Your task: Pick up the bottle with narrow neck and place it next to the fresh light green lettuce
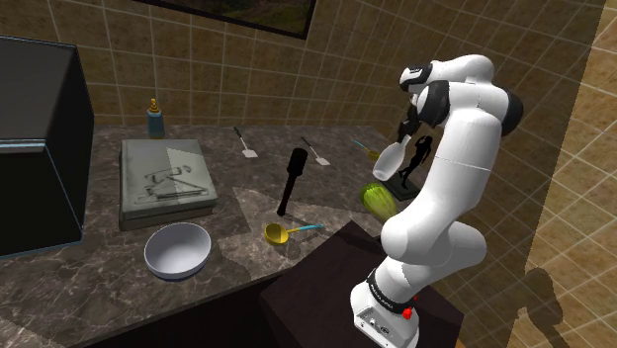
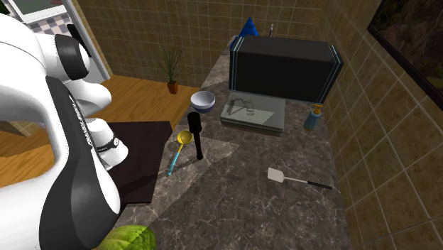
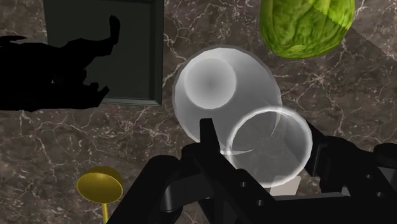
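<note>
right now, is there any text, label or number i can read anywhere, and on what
Nothing reads clearly.
Arm: dark lettering runs along a white link in the second exterior view, too blurred to read.
Dark ring near the arm's foot: small pale marks, too small to read.
Bottle and lettuce: no label or print shows.

lettuce (image 3: 305,25) cut off, ladle (image 3: 100,186) handle cropped
</note>
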You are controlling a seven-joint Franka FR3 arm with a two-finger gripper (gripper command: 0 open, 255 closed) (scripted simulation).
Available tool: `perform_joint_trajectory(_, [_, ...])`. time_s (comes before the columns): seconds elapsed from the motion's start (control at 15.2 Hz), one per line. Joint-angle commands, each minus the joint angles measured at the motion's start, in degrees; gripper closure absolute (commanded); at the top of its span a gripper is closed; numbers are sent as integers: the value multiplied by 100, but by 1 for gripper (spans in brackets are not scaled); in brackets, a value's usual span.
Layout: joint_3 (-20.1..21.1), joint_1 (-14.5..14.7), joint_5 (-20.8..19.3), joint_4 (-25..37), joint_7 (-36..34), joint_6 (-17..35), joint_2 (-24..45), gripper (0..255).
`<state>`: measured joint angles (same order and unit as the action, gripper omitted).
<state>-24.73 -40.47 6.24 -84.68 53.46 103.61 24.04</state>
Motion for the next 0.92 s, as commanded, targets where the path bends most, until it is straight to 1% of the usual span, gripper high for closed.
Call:
perform_joint_trajectory(0.0, [6, 6, 9, -118, 4, 138, 15, 255])
perform_joint_trajectory(0.73, [62, 6, 109, -681, 38, 900, 233, 255])
perform_joint_trajectory(0.86, [62, 6, 109, -681, 38, 900, 233, 255])
